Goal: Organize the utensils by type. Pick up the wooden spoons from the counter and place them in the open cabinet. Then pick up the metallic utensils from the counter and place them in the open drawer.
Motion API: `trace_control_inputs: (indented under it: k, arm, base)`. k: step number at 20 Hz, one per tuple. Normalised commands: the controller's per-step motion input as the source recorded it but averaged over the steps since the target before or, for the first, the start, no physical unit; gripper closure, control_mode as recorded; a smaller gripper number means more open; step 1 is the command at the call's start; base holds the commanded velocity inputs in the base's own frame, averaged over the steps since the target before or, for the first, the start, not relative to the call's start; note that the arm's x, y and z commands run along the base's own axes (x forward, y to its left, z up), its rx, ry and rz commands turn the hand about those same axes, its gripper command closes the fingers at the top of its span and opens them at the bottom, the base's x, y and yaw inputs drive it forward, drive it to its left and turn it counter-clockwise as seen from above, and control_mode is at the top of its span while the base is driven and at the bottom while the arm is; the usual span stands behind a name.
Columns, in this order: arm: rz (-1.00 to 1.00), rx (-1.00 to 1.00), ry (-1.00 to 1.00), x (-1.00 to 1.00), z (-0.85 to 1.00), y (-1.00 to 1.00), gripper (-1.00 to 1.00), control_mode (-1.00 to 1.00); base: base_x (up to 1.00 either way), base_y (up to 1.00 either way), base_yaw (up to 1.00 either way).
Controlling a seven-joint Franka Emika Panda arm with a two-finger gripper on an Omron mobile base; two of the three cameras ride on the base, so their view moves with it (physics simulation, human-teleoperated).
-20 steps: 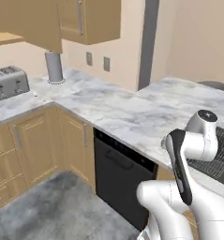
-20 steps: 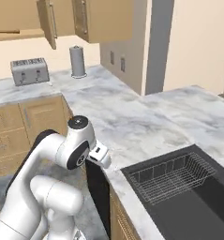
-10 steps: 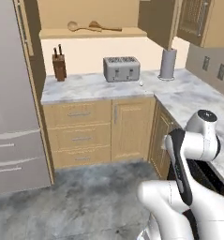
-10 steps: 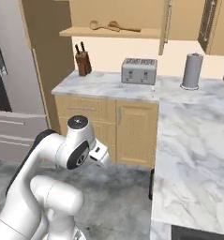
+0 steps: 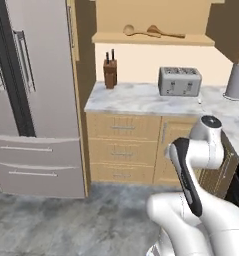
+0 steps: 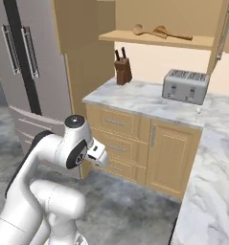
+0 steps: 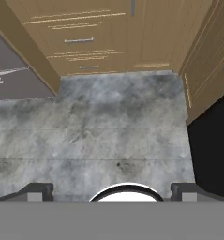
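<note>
Wooden spoons [image 5: 153, 32] lie side by side on the open cabinet [image 5: 151, 39] shelf, handles pointing right, above the toaster [image 5: 179, 81]. Below them the marbled tabletop [image 5: 136, 98] carries a knife block [image 5: 110, 72] at its left end, and a paper towel roll [image 5: 236, 80] at the right. A tiny pale utensil [image 6: 198, 111] lies on the tabletop edge just right of the toaster. A steel fridge [image 5: 31, 95] stands left of the drawers. My tool [image 7: 113, 191] points down at the grey floor [image 7: 99, 136], fingers spread wide, holding nothing.
</note>
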Motion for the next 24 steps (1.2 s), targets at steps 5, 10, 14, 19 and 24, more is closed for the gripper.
trace_control_inputs:
  k: [5,10,14,19,24]
  arm:
    - [0.0,0.0,0.0,0.0,0.0,0.0,-1.0,1.0]
    - [0.0,0.0,0.0,0.0,0.0,0.0,-1.0,1.0]
    - [0.0,0.0,0.0,0.0,0.0,0.0,-1.0,1.0]
    - [0.0,0.0,0.0,0.0,0.0,0.0,-1.0,1.0]
    - [0.0,0.0,0.0,0.0,0.0,0.0,-1.0,1.0]
  base:
    - [0.7,-0.09,0.0]
    - [0.8,-0.05,0.0]
    - [0.92,-0.06,0.0]
    - [0.82,-0.25,-0.07]
    - [0.75,-0.25,-0.11]
